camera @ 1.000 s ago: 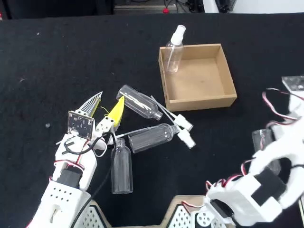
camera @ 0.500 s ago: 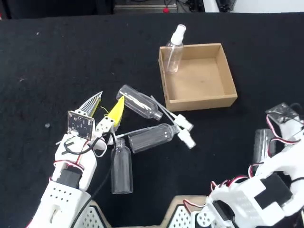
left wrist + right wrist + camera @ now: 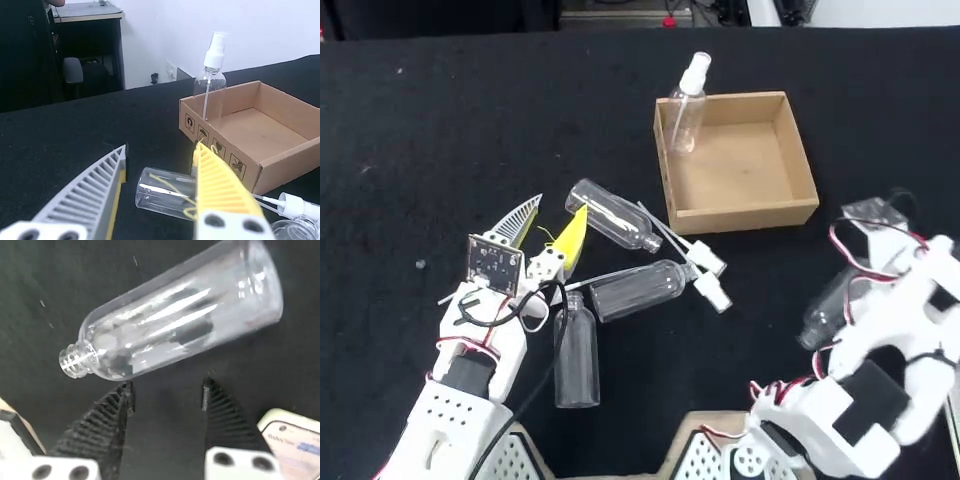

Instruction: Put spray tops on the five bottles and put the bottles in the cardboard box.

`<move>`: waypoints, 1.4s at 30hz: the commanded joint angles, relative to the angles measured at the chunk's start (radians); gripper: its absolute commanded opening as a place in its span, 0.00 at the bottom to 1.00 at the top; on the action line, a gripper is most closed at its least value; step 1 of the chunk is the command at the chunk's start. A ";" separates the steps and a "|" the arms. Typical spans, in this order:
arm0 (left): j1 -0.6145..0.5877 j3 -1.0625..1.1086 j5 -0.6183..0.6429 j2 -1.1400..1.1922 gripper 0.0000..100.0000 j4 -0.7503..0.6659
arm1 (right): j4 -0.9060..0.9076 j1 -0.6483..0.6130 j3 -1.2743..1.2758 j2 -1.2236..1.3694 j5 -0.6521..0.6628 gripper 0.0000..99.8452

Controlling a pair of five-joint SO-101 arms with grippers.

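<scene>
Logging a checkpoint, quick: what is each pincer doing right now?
Left pincer: open, holding nothing.
Right pincer: open, holding nothing; an uncapped bottle is just beyond its tips.

You had five clear bottles to count: a capped bottle (image 3: 686, 110), then four bare ones: upper bottle (image 3: 613, 215), middle bottle (image 3: 638, 289), lower bottle (image 3: 576, 355) and far bottle (image 3: 175, 330). Loose spray tops numbered four: near spray top (image 3: 708, 263), outer spray top (image 3: 717, 293) and two partly hidden under your left pincer. There was one cardboard box (image 3: 740, 217) on your desk.
</scene>
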 commanded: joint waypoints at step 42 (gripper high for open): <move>0.004 0.018 -0.008 -0.008 0.21 -0.023 | 0.049 0.163 -0.168 -0.054 1.128 0.40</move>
